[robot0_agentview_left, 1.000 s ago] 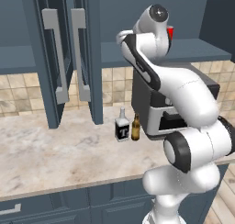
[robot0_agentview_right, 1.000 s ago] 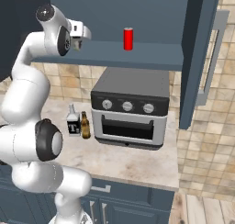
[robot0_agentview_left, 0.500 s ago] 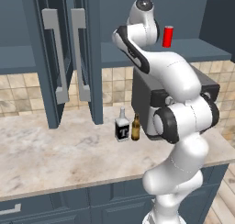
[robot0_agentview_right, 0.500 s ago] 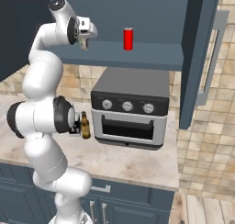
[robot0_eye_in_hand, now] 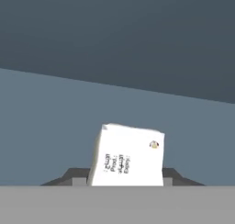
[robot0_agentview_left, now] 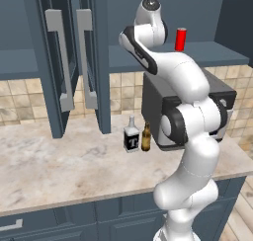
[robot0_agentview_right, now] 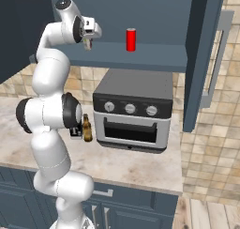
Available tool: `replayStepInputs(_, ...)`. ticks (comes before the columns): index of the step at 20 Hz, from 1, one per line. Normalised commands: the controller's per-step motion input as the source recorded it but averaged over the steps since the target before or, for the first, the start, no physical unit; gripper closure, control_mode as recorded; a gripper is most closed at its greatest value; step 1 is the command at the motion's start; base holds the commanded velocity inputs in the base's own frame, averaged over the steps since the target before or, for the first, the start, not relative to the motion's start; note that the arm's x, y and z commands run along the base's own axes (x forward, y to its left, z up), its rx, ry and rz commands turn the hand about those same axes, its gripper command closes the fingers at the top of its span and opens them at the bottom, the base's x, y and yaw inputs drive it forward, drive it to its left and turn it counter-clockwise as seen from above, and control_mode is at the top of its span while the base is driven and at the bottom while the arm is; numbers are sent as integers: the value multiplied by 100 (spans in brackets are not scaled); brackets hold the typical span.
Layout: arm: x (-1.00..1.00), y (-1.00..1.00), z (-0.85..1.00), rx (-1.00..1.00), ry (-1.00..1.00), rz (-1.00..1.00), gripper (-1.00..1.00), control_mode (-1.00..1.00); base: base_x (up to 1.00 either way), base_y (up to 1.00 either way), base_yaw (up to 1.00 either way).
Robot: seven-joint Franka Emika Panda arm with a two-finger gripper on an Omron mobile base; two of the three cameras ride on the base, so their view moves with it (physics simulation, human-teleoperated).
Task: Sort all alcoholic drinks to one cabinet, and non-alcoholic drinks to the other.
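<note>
My gripper (robot0_agentview_right: 87, 43) is up at the shelf (robot0_agentview_right: 154, 60) of the open right wall cabinet, shut on the pale cream-white box (robot0_eye_in_hand: 128, 156). In the hand view the box stands between the fingertips, just above the shelf floor. The red can (robot0_agentview_right: 131, 39) stands upright on the same shelf, a short way right of the gripper, and also appears as the red can (robot0_agentview_left: 181, 39) behind the arm. Down on the counter, the clear liquor bottle (robot0_agentview_left: 131, 135) and the brown beer bottle (robot0_agentview_left: 146, 137) stand side by side. The left cabinet's doors (robot0_agentview_left: 64, 62) hang open.
A toaster oven (robot0_agentview_right: 133, 111) sits on the marble counter (robot0_agentview_left: 59, 161) under the right cabinet, right of the bottles. The right cabinet's open door (robot0_agentview_right: 206, 59) juts out with its grey bar handle. Base cabinets with drawers run below the counter.
The arm has straightened upward and its elbow has swung in. The gripper with the cream-white box has edged right along the shelf toward the red can.
</note>
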Motion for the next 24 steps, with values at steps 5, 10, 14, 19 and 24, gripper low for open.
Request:
replayStepInputs(5, 27, 0, -65, 0, 0, 0, 100, -100, 0, 0, 0)
replayStepInputs(10, 33, 0, -52, 0, 0, 0, -100, -100, 0, 0, 0)
replayStepInputs(14, 11, 0, -25, 0, 0, 0, -100, -100, 0, 0, 0)
replayStepInputs(19, 0, -3, -2, 0, -5, 0, -100, -100, 0, 0, 0)
replayStepInputs(24, -3, 0, 0, 0, -11, 0, -100, -100, 0, 0, 0)
